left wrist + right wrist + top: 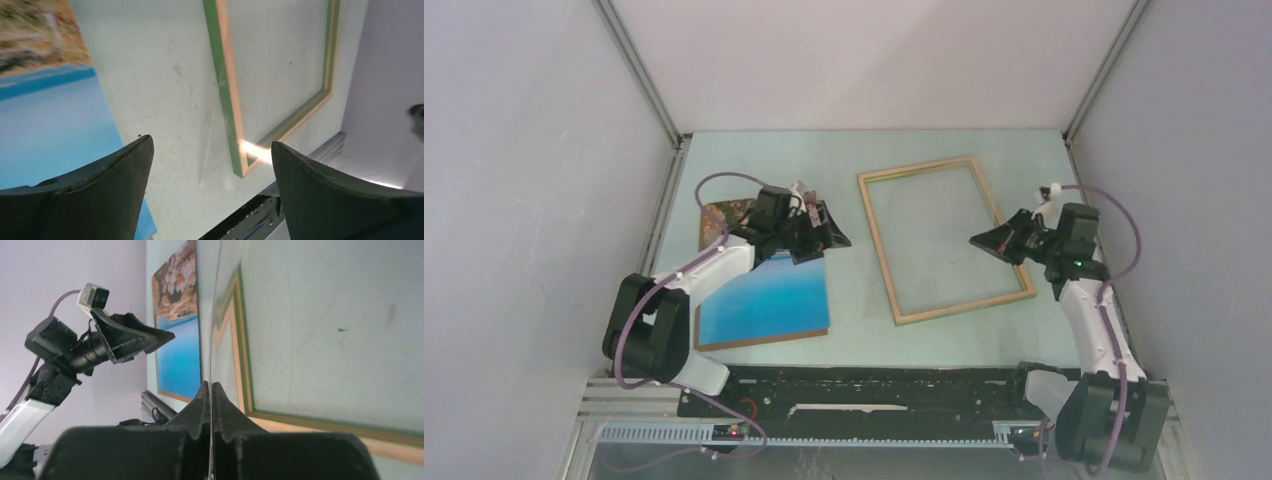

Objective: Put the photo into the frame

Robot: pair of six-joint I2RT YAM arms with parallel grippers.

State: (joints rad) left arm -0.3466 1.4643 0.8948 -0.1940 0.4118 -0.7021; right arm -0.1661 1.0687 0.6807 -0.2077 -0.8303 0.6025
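Photo point(769, 300) lies face up left of the frame point(879, 250), left gripper point(824, 228) open above it; right gripper point(211, 386) pinches what looks like a thin clear sheet point(210, 360), which we fear may slip from that edge-only hold.

Arm links point(714, 265): white, rounded tubes
Joints point(646, 330): bulky black housings
Cables point(724, 176): purple, looping beside each arm
Left gripper point(210, 141): matt black, broad tapering fingers point(100, 195)
Wrist camera point(94, 294): small grey-white block
Right wrist point(1076, 263): tiny green light

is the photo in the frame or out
Out: the photo lies face up on the table left of the frame, apart from it; only table shows inside the frame.
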